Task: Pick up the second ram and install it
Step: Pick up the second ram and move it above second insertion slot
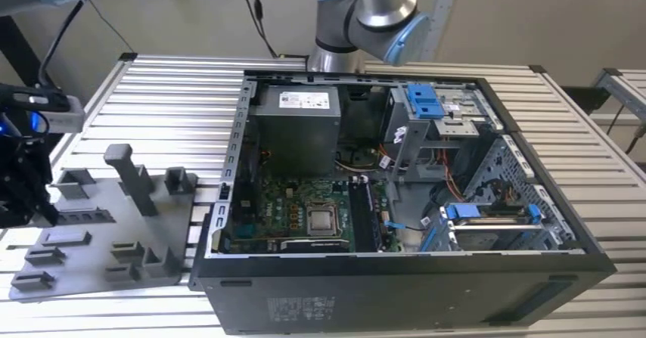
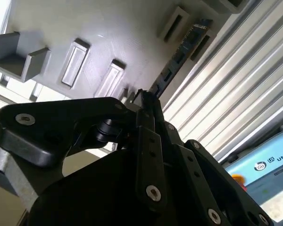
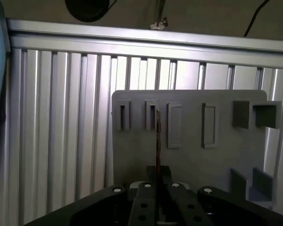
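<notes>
The second ram (image 3: 157, 136) shows edge-on as a thin dark stick over the slotted grey tray (image 3: 193, 160). My gripper (image 3: 157, 173) is shut on its near end. In the second wrist view the black fingers (image 2: 148, 136) pinch the ram (image 2: 179, 54), and its far end reaches a narrow slot of the tray (image 2: 122, 33). I cannot tell whether that end still sits in the slot. In the exterior view my gripper (image 1: 30, 209) hangs over the tray (image 1: 91, 251) at the exterior view's left. The open computer case (image 1: 404, 285) lies in the middle.
A tall grey post (image 1: 126, 173) and several small holders stand on the tray. Inside the case are a power supply (image 1: 295, 126), a motherboard with its processor (image 1: 323, 221), memory slots (image 1: 365, 217) beside it, and blue-latched drive bays (image 1: 485, 217). The slatted metal table (image 1: 172, 96) runs all around.
</notes>
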### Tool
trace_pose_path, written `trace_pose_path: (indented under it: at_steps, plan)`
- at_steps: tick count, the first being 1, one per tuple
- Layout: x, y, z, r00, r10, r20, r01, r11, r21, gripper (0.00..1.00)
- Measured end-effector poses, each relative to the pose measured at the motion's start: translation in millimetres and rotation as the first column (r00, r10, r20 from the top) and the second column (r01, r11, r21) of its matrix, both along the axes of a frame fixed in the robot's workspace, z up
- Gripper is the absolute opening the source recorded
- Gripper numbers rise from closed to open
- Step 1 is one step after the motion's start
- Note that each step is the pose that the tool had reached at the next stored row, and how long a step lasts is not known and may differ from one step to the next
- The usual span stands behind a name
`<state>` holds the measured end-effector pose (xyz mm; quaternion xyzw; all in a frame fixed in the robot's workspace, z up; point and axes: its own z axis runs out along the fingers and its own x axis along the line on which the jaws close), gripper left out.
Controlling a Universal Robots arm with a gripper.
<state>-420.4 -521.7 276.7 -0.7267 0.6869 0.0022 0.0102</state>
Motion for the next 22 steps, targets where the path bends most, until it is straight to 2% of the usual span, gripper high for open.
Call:
trace_pose_path:
  at_steps: [22]
  plan:
    - [0.0,0.1,97.9,1.0,0.0,0.0,0.0,1.0,-0.0001,0.14]
